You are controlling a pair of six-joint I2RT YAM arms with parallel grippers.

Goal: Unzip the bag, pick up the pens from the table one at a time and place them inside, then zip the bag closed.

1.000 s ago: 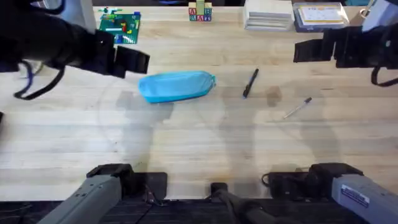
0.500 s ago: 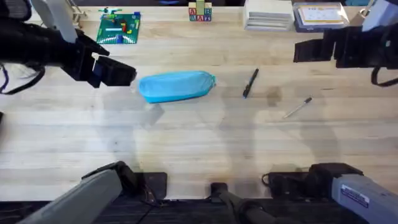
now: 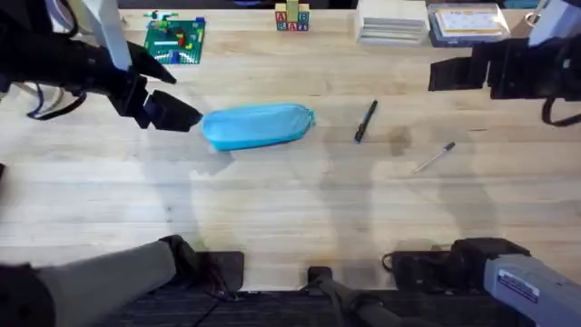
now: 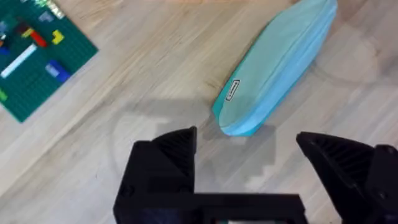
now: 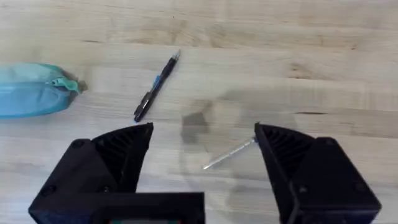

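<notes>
Still zipped, bag [image 3: 258, 124] mid-worktop [image 3: 290, 209], both pens beside it; left claw [image 4: 249, 152] spread wide at its blunt end, right claw [image 5: 202, 146] spread too: risks shoving, not gripping, the soft pouch.

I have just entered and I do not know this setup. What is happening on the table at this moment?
Two robot arms work at a wooden table. The left gripper, open, hovers close to the left end of the light blue bag, not touching it. The bag looks zipped shut. The right gripper is open above the silvery pen. That pen and the dark pen both lie on the table, so no pen is in the bag yet.
</notes>
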